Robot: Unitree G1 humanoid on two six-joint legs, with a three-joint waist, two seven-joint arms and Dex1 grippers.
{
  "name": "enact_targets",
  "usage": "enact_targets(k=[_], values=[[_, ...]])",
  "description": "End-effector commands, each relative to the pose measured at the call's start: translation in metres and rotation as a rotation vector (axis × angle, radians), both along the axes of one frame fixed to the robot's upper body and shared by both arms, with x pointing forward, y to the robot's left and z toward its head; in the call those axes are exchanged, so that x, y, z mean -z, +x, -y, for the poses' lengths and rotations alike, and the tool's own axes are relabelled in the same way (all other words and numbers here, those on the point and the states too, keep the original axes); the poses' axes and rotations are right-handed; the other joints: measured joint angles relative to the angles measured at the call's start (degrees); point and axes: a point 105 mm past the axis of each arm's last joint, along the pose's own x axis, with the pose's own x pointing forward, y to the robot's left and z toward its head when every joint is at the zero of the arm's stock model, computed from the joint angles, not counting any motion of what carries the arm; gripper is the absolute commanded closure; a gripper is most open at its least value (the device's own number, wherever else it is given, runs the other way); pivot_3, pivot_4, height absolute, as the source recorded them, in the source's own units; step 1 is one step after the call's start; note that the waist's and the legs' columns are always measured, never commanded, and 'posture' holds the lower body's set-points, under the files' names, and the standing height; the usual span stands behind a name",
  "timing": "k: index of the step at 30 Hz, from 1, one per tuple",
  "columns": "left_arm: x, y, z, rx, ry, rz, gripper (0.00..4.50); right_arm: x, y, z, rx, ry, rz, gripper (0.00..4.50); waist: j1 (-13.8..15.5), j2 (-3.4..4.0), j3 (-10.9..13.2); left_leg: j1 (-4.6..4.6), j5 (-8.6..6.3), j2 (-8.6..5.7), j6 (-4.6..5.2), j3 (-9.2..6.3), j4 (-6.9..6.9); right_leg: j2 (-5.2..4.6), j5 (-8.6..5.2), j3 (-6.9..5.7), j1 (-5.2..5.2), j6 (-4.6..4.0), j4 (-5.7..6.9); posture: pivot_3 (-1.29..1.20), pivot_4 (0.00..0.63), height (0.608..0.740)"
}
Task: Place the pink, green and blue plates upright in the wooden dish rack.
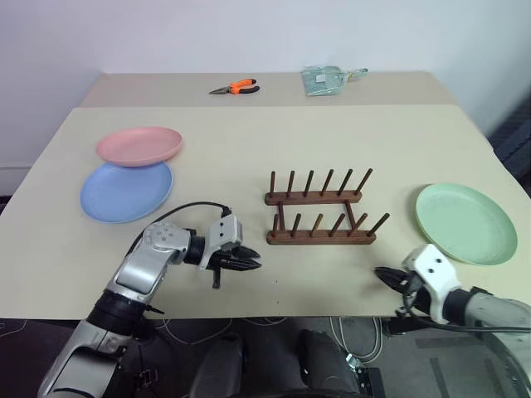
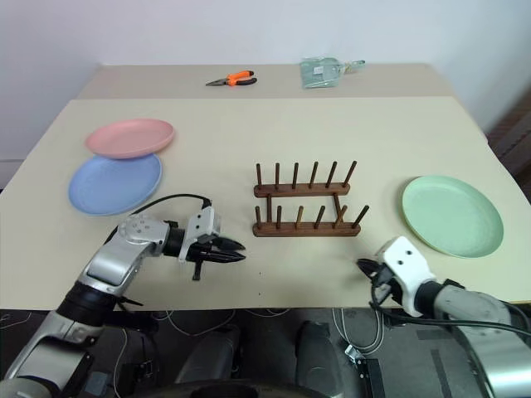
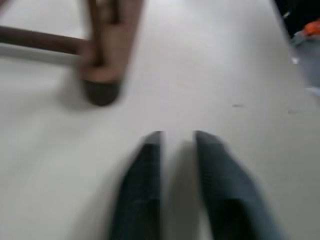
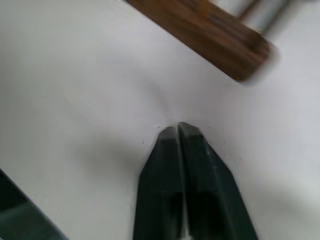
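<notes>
Plates were all flat on the table (image 1: 249,157), none in the rack. Far left, the pink plate (image 1: 138,146) sat with its near edge overlapping the blue plate (image 1: 125,191). Moving right, the left gripper (image 1: 252,265) hovered low over the table near its front edge, fingers pinched down with just a thin slit between them, holding nothing, tips aimed toward the rack. Dead center was the wooden dish rack (image 1: 319,212), two rails with pegs sticking up, no plates in it. Behind it, at the far edge, lay orange-handled pliers (image 1: 235,87) and a small clear dustpan (image 1: 325,80). Further right, the right gripper (image 1: 382,274) was at the front edge, fingers pressed together, empty. The green plate (image 1: 465,223) sat at the far right, just beyond that gripper.
</notes>
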Motion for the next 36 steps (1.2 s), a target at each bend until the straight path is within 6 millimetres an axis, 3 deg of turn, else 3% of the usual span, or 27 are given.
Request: enact_targets(k=[1,5,11,17,20,21,24,27,30,32,36], values=[[-0.001,0.01,0.031,-0.071,-0.031,0.12,4.09,0.004,0.023,-0.009,0.016,-0.056,0.076,4.5,0.2,0.0,0.0,-0.02,0.0,-0.01,0.0,-0.02,0.07,-0.03,0.0,-0.01,0.04,0.0,-0.01,0.0,0.15,0.74],[0.006,0.058,0.041,-0.414,-0.051,0.199,4.09,0.006,0.065,-0.002,0.117,-0.141,0.196,4.5,0.1,-0.13,-0.1,0.06,-0.02,-0.13,0.03,-0.02,0.17,-0.09,0.02,0.0,0.21,0.03,-0.08,0.0,0.15,0.74],[0.006,0.093,0.037,-0.612,-0.072,0.211,4.09,-0.003,0.114,0.002,0.188,-0.184,0.314,4.5,-0.3,-0.04,-0.2,0.18,-0.01,-0.13,0.03,0.02,0.16,0.0,0.14,0.01,0.19,0.18,0.05,0.0,0.15,0.74],[-0.002,0.104,0.032,-0.631,-0.106,0.218,4.09,-0.017,0.137,0.004,0.193,-0.165,0.363,4.5,-0.3,-0.01,-0.2,0.19,-0.01,-0.15,0.03,0.03,0.09,0.01,0.28,0.0,0.16,0.04,0.09,0.0,0.15,0.74],[-0.006,0.103,0.02,-0.639,-0.12,0.226,4.16,-0.027,0.135,0.0,0.164,-0.126,0.379,3.69,-0.5,-0.01,-0.2,0.17,-0.01,-0.15,0.03,0.03,0.09,0.01,0.28,0.01,0.12,0.04,0.09,0.0,0.15,0.74],[-0.014,0.103,0.011,-0.661,-0.158,0.225,4.16,-0.032,0.131,-0.005,0.133,-0.114,0.391,3.21,-0.7,-0.01,-0.2,0.17,-0.01,-0.14,0.03,0.03,0.09,0.02,0.28,0.01,0.12,0.04,0.1,0.0,0.15,0.74],[-0.053,0.112,-0.03,-0.839,-0.345,0.228,3.31,-0.041,0.117,-0.022,0.027,-0.095,0.412,1.71,-1.6,0.03,-0.1,0.13,-0.01,-0.1,0.03,-0.01,0.03,0.05,0.27,0.01,0.02,0.05,0.16,0.0,0.15,0.74],[-0.097,0.132,-0.1,-1.196,-0.474,0.333,1.76,-0.042,0.105,-0.038,-0.055,-0.088,0.411,0.2,-1.6,0.0,-0.1,0.06,-0.01,-0.08,0.03,-0.07,0.07,0.07,0.27,-0.01,-0.05,0.06,0.19,0.0,0.15,0.74],[-0.129,0.137,-0.159,-1.497,-0.584,0.382,0.32,-0.037,0.101,-0.049,-0.093,-0.09,0.396,0.19,-1.5,-0.01,-0.1,0.06,-0.01,-0.11,0.02,-0.09,0.09,0.06,0.18,-0.02,-0.02,0.21,0.18,0.0,0.15,0.74],[-0.145,0.133,-0.191,-1.662,-0.704,0.363,0.32,-0.032,0.101,-0.055,-0.113,-0.088,0.386,0.19,-1.4,-0.03,-0.1,0.07,-0.01,-0.14,0.01,-0.09,0.09,0.04,0.16,-0.02,0.02,0.27,0.15,0.0,0.15,0.74],[-0.152,0.123,-0.212,-1.813,-0.868,0.234,0.32,-0.032,0.103,-0.063,-0.132,-0.071,0.389,0.19,-1.3,-0.03,-0.1,0.06,-0.01,-0.17,-0.01,-0.08,0.08,0.01,0.26,0.0,0.01,0.14,0.14,0.0,0.15,0.74]])
